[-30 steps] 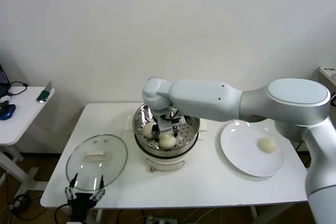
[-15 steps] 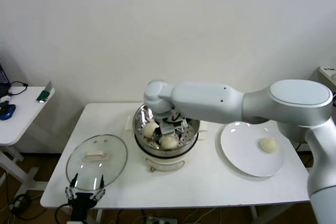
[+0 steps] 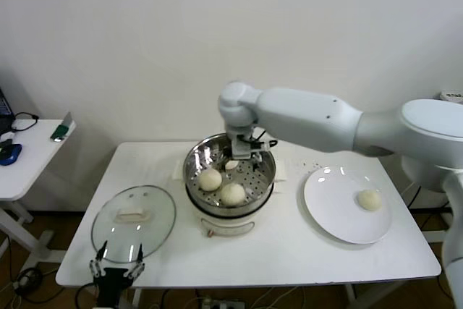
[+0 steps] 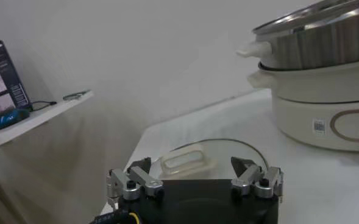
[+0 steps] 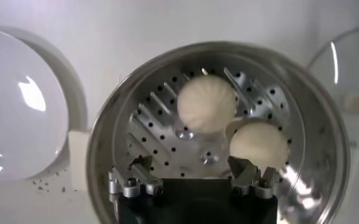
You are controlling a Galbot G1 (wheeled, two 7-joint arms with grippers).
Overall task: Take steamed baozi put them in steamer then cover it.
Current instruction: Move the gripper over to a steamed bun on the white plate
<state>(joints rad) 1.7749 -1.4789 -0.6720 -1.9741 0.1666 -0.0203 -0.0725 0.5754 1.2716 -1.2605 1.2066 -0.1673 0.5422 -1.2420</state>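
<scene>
Since a second ago the right gripper (image 3: 244, 151) has been lifted out of the steamer (image 3: 262, 187) and pulled back toward its far rim, and the bun it was down beside has been left behind on the perforated floor. Its fingers (image 5: 141, 164) are seen spread apart with nothing between them in the right wrist view, so it's released.

Two baozi are sat in the basket now: one baozi (image 3: 210, 179) on the left and a second baozi (image 3: 232, 193) just beside it on the near side, pretty much touching. A pale patch is seen at the far side of the basket under the gripper, but what it is can't be told. The steamer is parked mid-table on its cream pot base (image 4: 325, 115).

Over on the right, a white plate (image 3: 329, 211) is left with one last baozi (image 3: 369, 199) on it, well apart from the steamer.

The cover (image 3: 134, 217) is lying flat on the table (image 3: 282, 255) at the near left, handle up. The left gripper (image 3: 114, 271) is parked at the table's near edge just beside the cover, fingers (image 4: 130, 182) held wide open, empty.
</scene>
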